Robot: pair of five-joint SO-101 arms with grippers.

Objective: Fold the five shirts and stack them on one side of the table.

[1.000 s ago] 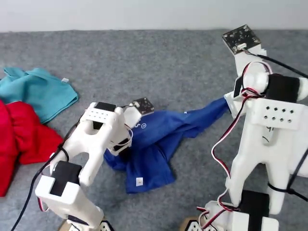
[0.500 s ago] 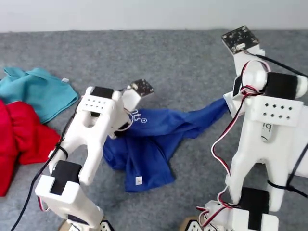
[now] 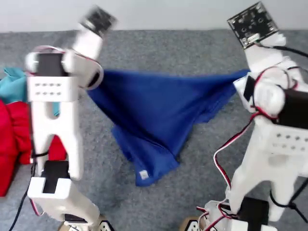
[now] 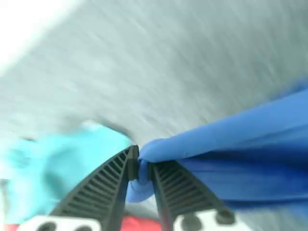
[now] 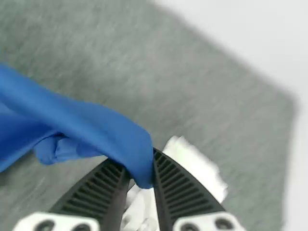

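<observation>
Left gripper (image 4: 140,166) and right gripper (image 5: 140,171) each clamp the blue fabric shirt (image 3: 154,110), holding it taut mid-frame, likely to flatten it.

Spread blue shirt (image 3: 154,113) blocks middle, far table (image 3: 168,50) open

The blue shirt (image 3: 154,110) is soft, matt cloth. The table (image 3: 192,53) under it has a rough grey felt-like cover. Beside the blue shirt, the red shirt (image 3: 12,134) and teal shirt (image 3: 14,82) are matt cloth too. The left gripper (image 4: 139,162) and right gripper (image 5: 141,168) have ribbed black plastic fingers (image 4: 108,180).
</observation>
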